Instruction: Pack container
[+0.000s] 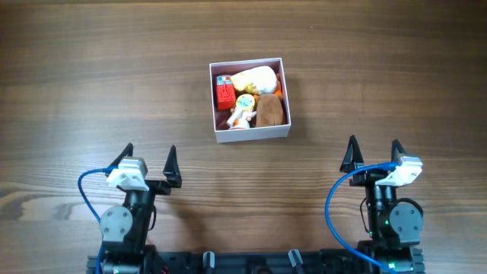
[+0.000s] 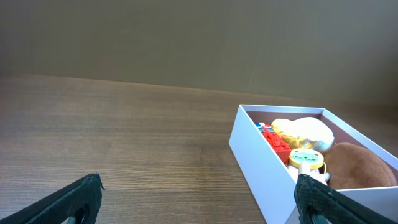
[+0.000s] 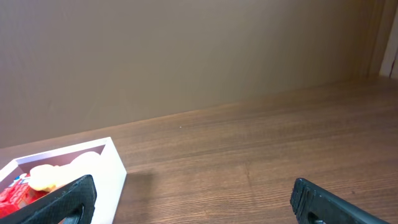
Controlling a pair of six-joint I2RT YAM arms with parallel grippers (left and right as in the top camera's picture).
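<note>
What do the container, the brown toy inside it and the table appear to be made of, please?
The container looks like thin matte cardboard: crisp, flat white walls. The brown toy seems plush fabric, soft and fuzzy. The table shows dull wood grain, perhaps laminate.

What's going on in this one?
Nothing is being handled right now. The square white-walled box with a pink inside holds a red block toy, a pale yellow plush, a brown plush and a small white-and-yellow figure. The left claw and right claw both stand open and empty, well short of the box.
</note>
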